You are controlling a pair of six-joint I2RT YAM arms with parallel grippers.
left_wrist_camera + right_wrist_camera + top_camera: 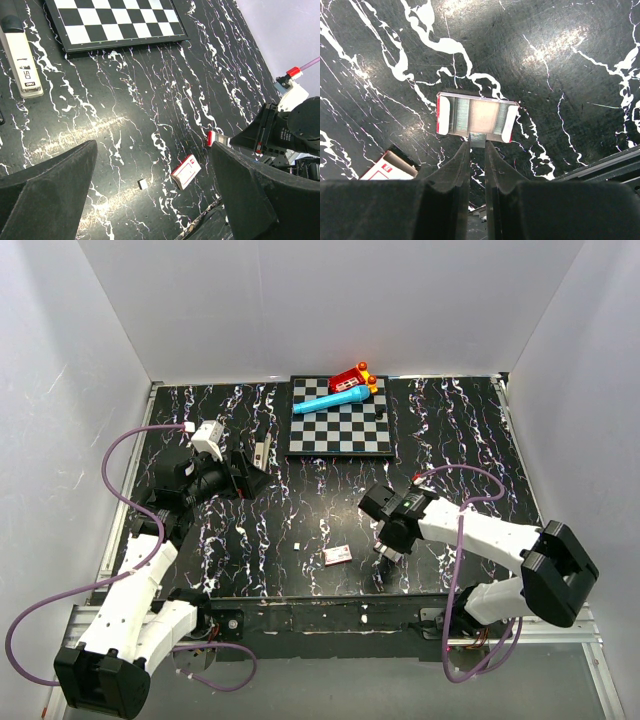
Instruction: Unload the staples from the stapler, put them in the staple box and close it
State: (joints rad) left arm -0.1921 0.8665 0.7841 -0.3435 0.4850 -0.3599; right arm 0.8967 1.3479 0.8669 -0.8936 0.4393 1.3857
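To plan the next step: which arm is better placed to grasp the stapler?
Left. The left arm has open jaws near the stapler; the right arm is far off, jaws shut on a small silvery piece.

Stapler (262, 452) lies left of chessboard (330, 432), by L gripper (256, 478) (pink box (338, 555) near front edge)

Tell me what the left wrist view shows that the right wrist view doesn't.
Only the left wrist view: the stapler lying at top left, the chessboard, a small white scrap, and the open left gripper.
Only the right wrist view: the silvery inside of the small tray, with the right gripper holding a small silvery piece at its near edge.
Both views: the pink-and-white box, the black marbled table, and that tray, which is small and side-on from the left wrist.
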